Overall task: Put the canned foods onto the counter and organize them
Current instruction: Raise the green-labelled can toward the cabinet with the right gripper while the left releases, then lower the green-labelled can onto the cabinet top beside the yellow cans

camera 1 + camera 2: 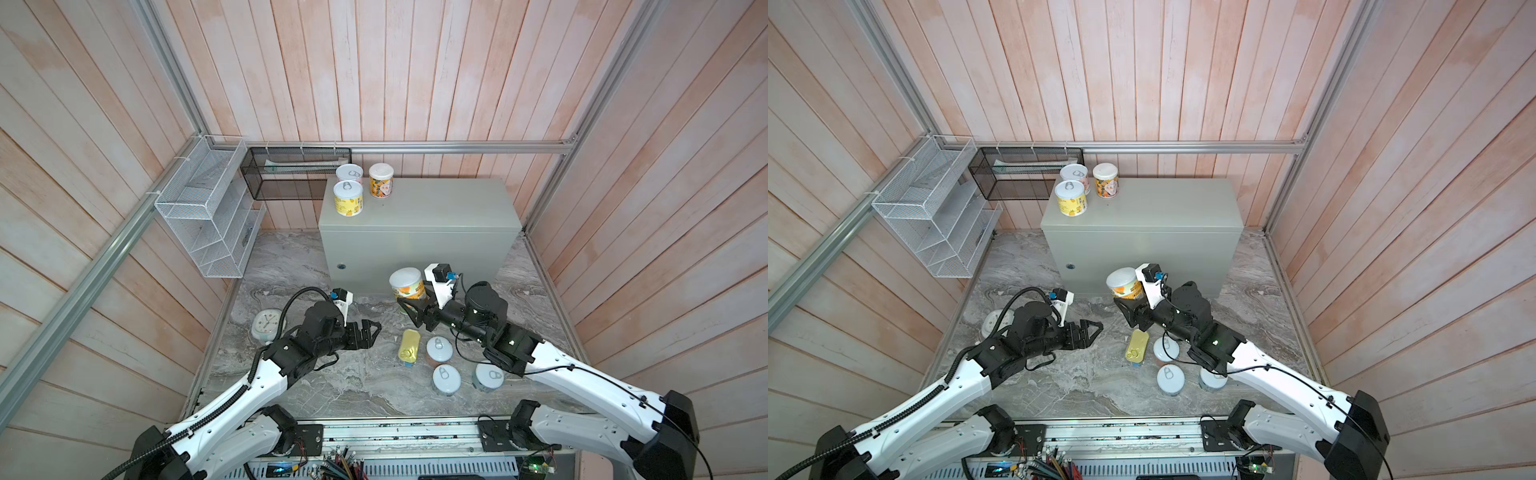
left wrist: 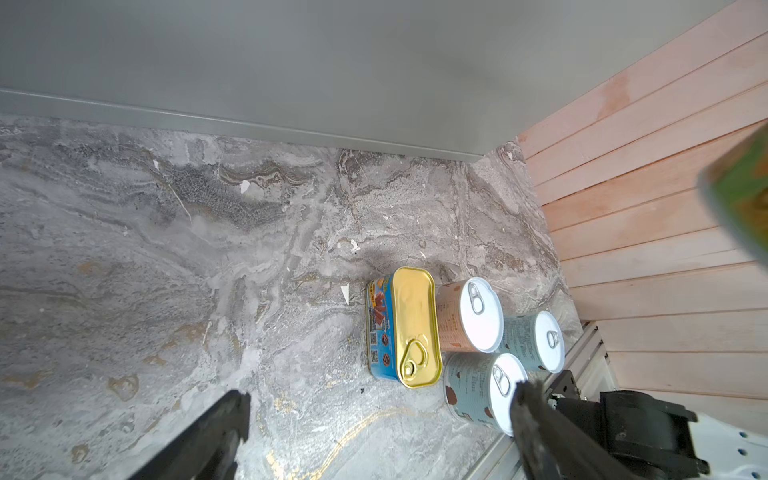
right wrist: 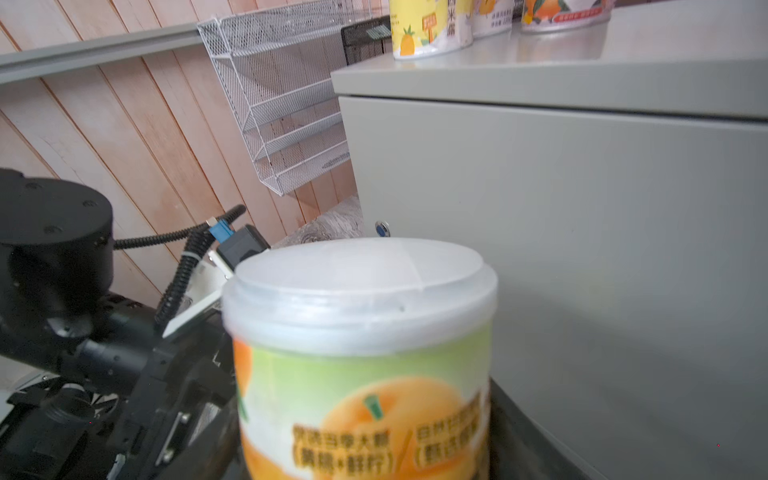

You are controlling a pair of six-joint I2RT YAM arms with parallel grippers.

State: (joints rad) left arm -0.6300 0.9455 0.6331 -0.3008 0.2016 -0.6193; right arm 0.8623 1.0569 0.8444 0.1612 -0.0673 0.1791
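Note:
The counter [image 1: 419, 208] [image 1: 1142, 203] carries three cans at its back left corner: a yellow one [image 1: 348, 198], one behind it [image 1: 349, 174] and an orange one [image 1: 381, 181]. My right gripper [image 1: 409, 302] [image 1: 1128, 303] is shut on a can with an orange-and-green label and a frosted lid [image 1: 407, 284] [image 3: 361, 353], held upright in the air before the counter's front. On the marble stand a gold tin [image 1: 408, 348] [image 2: 415, 328] and three white-lidded cans [image 1: 439, 349] [image 1: 446, 378] [image 1: 489, 376]. My left gripper [image 1: 374, 334] [image 2: 380, 411] hangs open, left of the tin.
A pale-blue clock [image 1: 266, 324] lies on the marble beside the left arm. A white wire rack [image 1: 208, 216] hangs on the left wall, and a black mesh basket [image 1: 291, 174] hangs behind the counter's left end. Wooden walls enclose three sides.

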